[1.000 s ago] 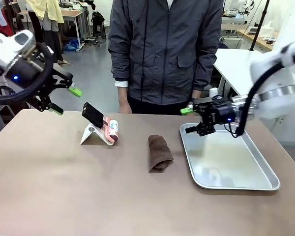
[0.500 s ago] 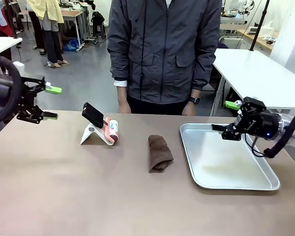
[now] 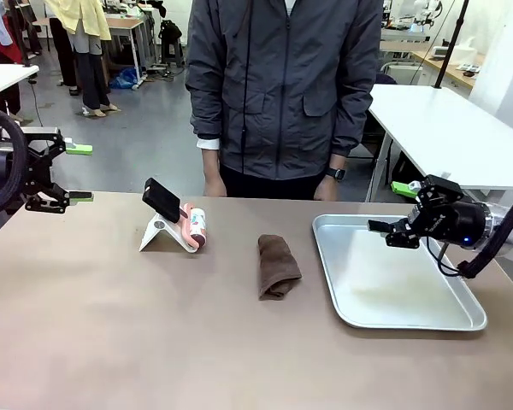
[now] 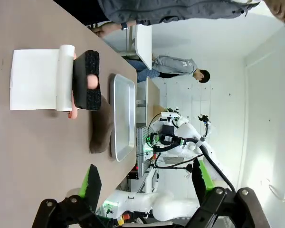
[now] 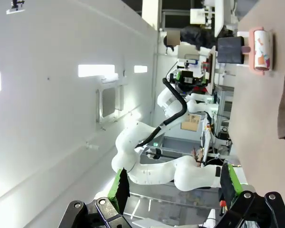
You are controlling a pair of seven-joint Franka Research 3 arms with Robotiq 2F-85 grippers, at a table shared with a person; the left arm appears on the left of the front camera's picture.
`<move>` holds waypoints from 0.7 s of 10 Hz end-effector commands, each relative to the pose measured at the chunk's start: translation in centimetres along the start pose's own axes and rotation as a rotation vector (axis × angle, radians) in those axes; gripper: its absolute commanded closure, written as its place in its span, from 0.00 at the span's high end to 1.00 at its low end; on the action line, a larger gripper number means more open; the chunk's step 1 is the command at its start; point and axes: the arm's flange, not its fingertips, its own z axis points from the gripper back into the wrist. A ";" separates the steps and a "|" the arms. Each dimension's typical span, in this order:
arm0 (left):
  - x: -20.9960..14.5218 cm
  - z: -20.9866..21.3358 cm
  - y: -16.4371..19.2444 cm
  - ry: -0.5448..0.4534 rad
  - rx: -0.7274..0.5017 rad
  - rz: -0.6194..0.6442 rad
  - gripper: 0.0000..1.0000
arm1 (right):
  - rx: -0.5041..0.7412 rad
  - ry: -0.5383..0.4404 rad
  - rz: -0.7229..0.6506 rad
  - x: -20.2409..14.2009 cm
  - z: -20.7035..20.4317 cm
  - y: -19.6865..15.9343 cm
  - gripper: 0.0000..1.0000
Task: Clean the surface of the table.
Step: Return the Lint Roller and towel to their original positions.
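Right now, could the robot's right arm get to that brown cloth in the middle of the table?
Probably yes. The right end effector hangs open above the metal tray, and the brown cloth lies just beyond the tray's left side on the table, with nothing between them.

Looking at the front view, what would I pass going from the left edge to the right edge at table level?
Left pincer, open → white stand with a black sponge brush → pink roller leaning beside it → folded brown cloth → silver tray → right pincer, open above the tray's far right part.
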 end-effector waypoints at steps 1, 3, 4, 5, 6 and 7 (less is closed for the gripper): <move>-0.4 0.3 -0.6 0.017 0.010 -0.024 1.00 | 0.007 0.002 -0.015 0.0 0.0 0.3 1.00; -0.4 0.3 -0.6 0.017 0.010 -0.024 1.00 | 0.007 0.002 -0.015 0.0 0.0 0.3 1.00; -0.4 0.3 -0.6 0.017 0.010 -0.024 1.00 | 0.007 0.002 -0.015 0.0 0.0 0.3 1.00; -0.4 0.3 -0.6 0.017 0.010 -0.024 1.00 | 0.007 0.002 -0.015 0.0 0.0 0.3 1.00; -0.4 0.3 -0.6 0.017 0.010 -0.024 1.00 | 0.007 0.002 -0.015 0.0 0.0 0.3 1.00; -0.4 0.3 -0.6 0.017 0.010 -0.024 1.00 | 0.007 0.002 -0.015 0.0 0.0 0.3 1.00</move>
